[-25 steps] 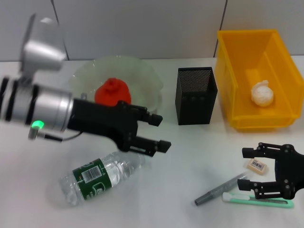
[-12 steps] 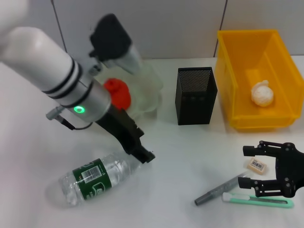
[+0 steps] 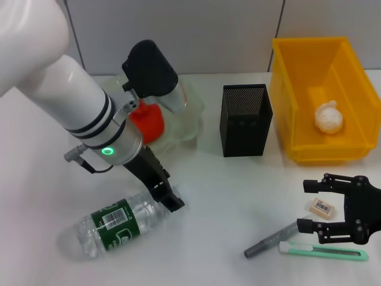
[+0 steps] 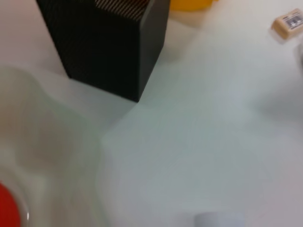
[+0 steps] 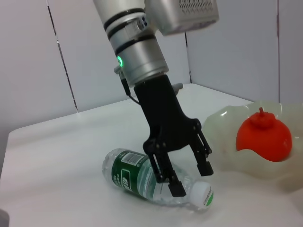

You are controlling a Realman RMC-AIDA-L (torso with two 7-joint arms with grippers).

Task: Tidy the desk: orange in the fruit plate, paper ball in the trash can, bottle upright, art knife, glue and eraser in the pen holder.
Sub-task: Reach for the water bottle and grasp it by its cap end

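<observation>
1. White desk (image 3: 226, 196) w/ a grey panel wall behind; that's my work spot.
2. Just changed: left gripper (image 5: 182, 172) swung from flat & sideways to pointing down. Now it sits right over the bottle (image 3: 122, 223), near the cap end.
3. Its fingers are spread wide, one each side of the bottle neck, not squeezing yet. I think the grab comes next, then I stand the bottle up.
4. Bottle lies on its side, near left of desk.
5. Orange (image 3: 146, 122) is in the fruit plate (image 3: 190, 119) already. Paper ball (image 3: 329, 117) is in the yellow bin (image 3: 286, 89), far right.
6. Right gripper (image 3: 315, 207) waits near right, fingers apart, holding nothing.
7. Eraser (image 3: 322, 207), grey glue stick (image 3: 277, 238) & green art knife (image 3: 324, 252) lie on the desk by it, not yet in the black pen holder (image 3: 245, 122).
</observation>
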